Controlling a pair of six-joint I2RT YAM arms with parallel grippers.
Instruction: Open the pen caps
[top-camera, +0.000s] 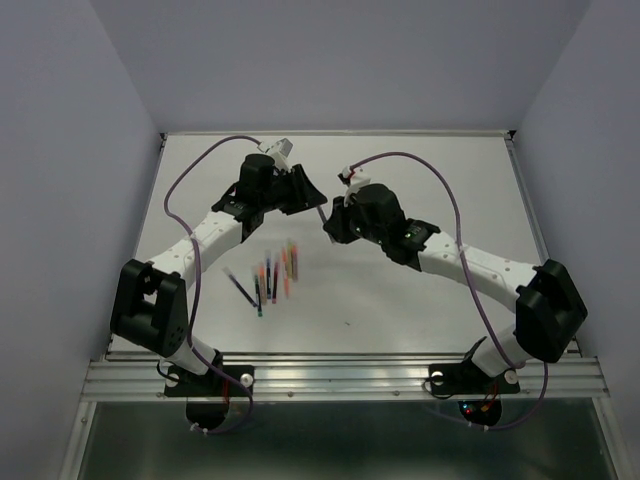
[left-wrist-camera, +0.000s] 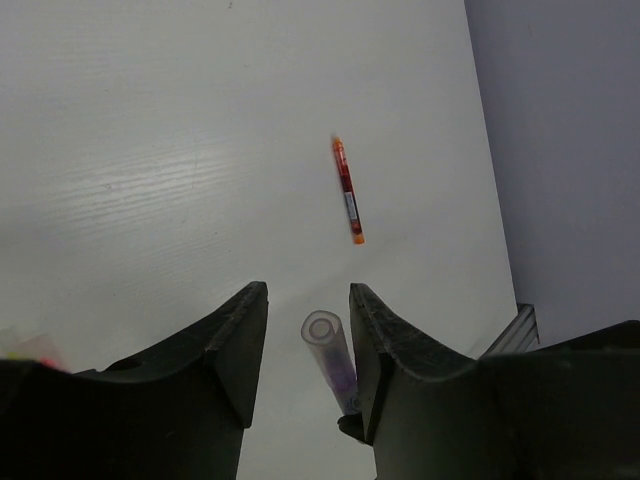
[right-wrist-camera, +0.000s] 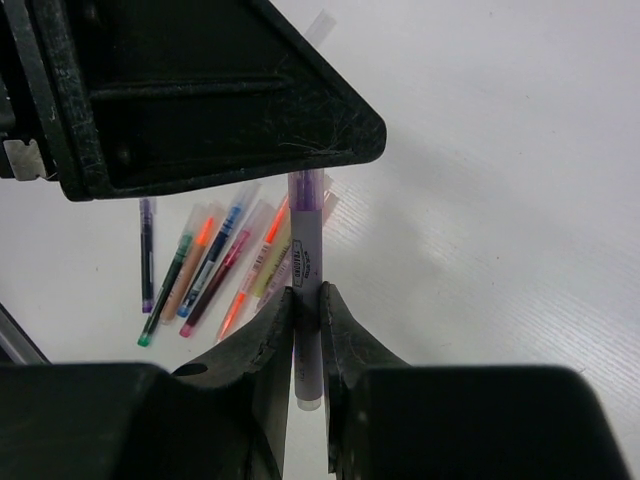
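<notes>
The purple pen (right-wrist-camera: 306, 270) is held aslant in the air between the two grippers. Its barrel is pale lilac with a strip of dark print running along it. Its cap (left-wrist-camera: 328, 350) is showing as a clear tube tinted purple, with the round end facing the left wrist camera.

The right gripper (right-wrist-camera: 305, 296) is pinching the barrel low down, its jaws nearly together with the pen filling the narrow gap. The left gripper (left-wrist-camera: 307, 295) is sitting over the other end of the pen with its jaws about halfway apart. The cap is lying against one finger, and a clear gap is showing between it and the other finger, so it is not clamped.

Beyond the left gripper's fingertips an orange pen (left-wrist-camera: 347, 190) is lying alone on the white table (left-wrist-camera: 150, 150). To one side of the right gripper's fingers, the loose pens (right-wrist-camera: 205, 265) are lying in a fan of purple, green, orange, blue, red and yellow.
</notes>
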